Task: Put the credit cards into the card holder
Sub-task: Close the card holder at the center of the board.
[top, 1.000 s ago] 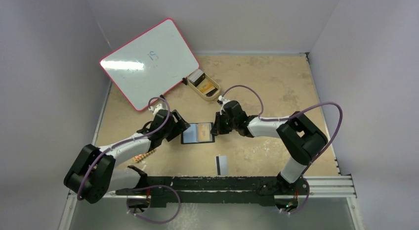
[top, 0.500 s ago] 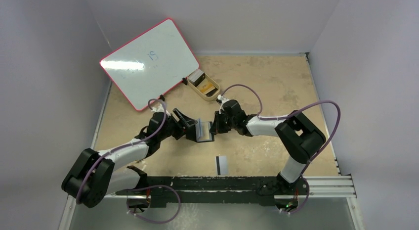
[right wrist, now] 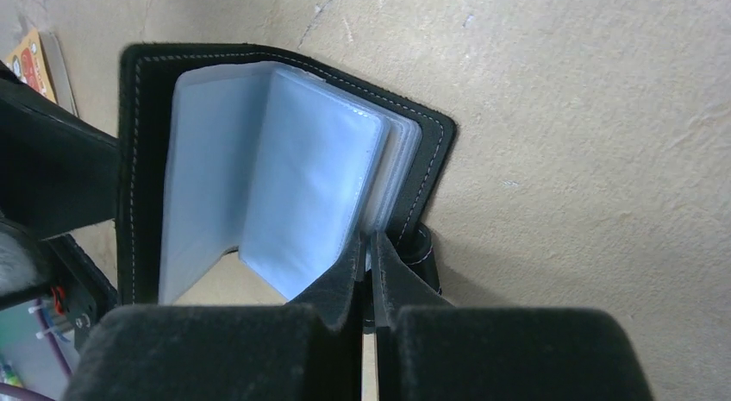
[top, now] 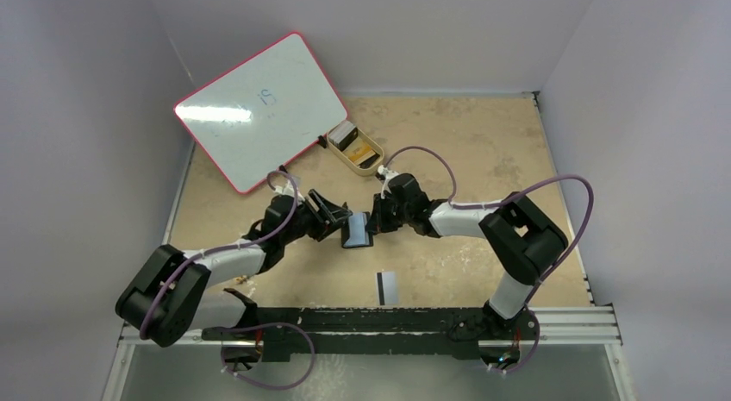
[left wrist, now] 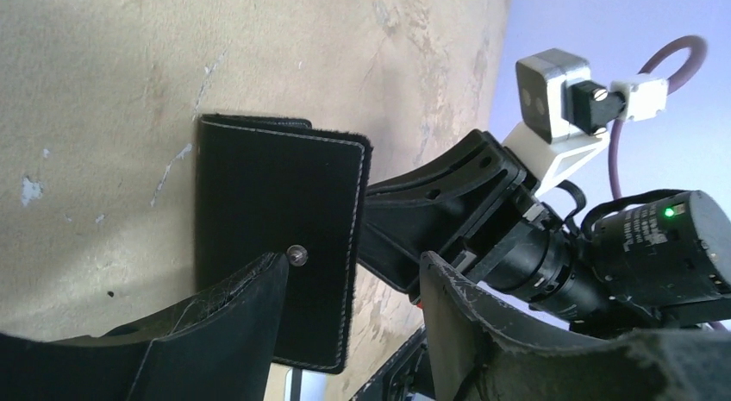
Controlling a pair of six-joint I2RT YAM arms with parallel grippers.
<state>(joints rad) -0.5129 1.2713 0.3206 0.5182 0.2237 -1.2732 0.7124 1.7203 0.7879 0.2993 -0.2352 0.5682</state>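
Early stage: the card holder (top: 355, 231) stands half open in the middle of the desk (top: 483, 151), and its clear pockets look empty (right wrist view). The right end effector (top: 372, 222) is pinched closed on one cover edge. The left end effector (top: 338, 224) has its jaws apart, straddling the other cover. A black-striped card (top: 387, 286) lies loose by the near edge, and more cards (top: 360, 148) sit in the tan tray (top: 343, 158) toward the far edge. No card looks inserted, so all the insertion is left.

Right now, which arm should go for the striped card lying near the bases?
Left. The right pincer is shut on the edge of the card holder, propping it open; letting go would likely drop it. The left pincer is open, gripping nothing, so it looks free to fetch the striped card.
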